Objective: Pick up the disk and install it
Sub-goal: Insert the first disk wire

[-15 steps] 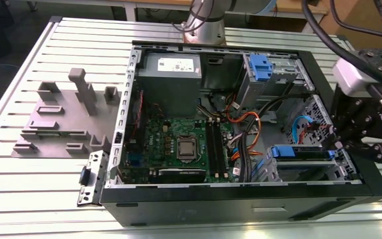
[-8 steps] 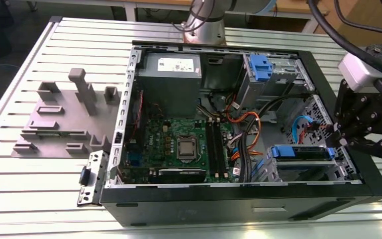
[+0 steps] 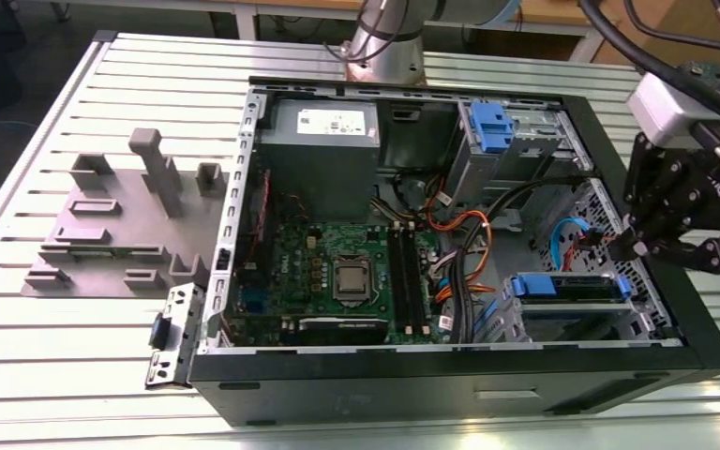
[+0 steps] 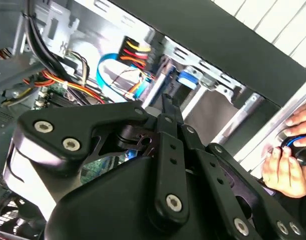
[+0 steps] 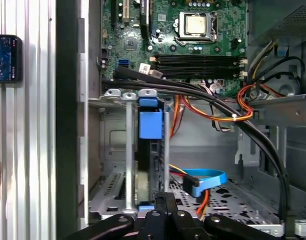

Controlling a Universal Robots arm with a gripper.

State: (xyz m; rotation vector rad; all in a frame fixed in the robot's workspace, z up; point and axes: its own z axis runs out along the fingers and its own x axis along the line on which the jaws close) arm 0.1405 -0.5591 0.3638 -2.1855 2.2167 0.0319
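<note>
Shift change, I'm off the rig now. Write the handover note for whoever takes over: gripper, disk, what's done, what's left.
Gripper: fingers look shut with nothing between them. It hangs at the computer case wall, at the exterior view's right.
Disk: not in the gripper. It sits in the drive bay just below the gripper, blue rails showing.
Done: by the look of it, pickup and placing in the bay.
Left: full seating and cabling cannot be told.
Caution: a person's hand is beside the case's outer wall.
</note>
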